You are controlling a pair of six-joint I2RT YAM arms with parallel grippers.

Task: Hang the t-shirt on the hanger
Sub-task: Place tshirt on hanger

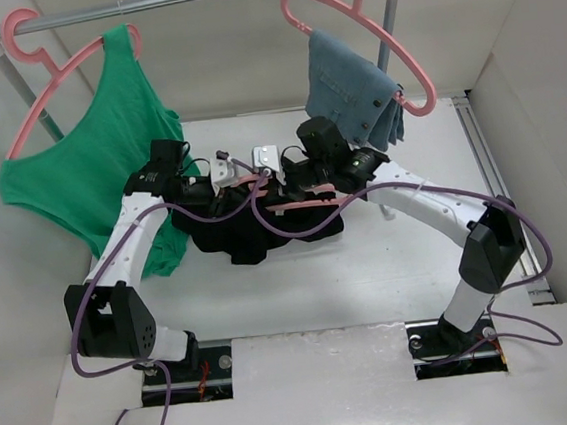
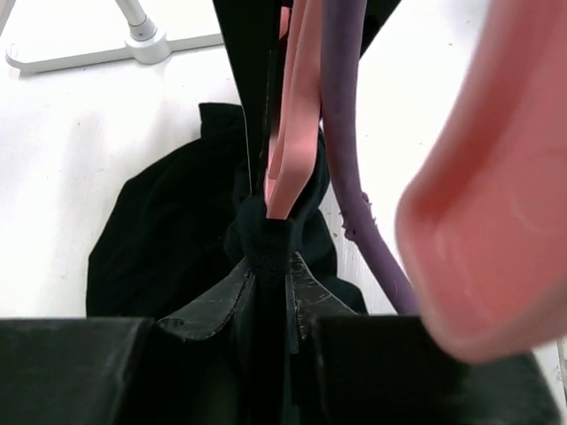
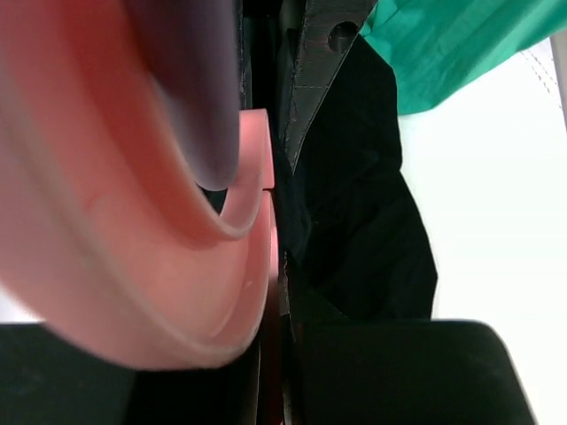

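The black t-shirt (image 1: 266, 236) hangs bunched over the white table between the two arms. My left gripper (image 1: 228, 181) is shut on a fold of the t-shirt (image 2: 168, 239), the cloth pinched at the tips of my left gripper (image 2: 270, 266). The pink hanger (image 1: 298, 204) lies across the top of the shirt. In the left wrist view a hanger (image 2: 297, 133) bar runs up from the pinched cloth. My right gripper (image 1: 285, 177) is shut on the hanger (image 3: 177, 292), a pink sliver showing between the fingers of my right gripper (image 3: 276, 274), with the t-shirt (image 3: 363, 221) just beyond.
A green tank top (image 1: 88, 161) and a blue-grey denim garment (image 1: 352, 90) hang on like pink hangers from the rail (image 1: 193, 0) at the back. The rack's foot (image 2: 142, 40) stands on the table. Purple cables (image 1: 305, 222) loop over the shirt. White walls close both sides.
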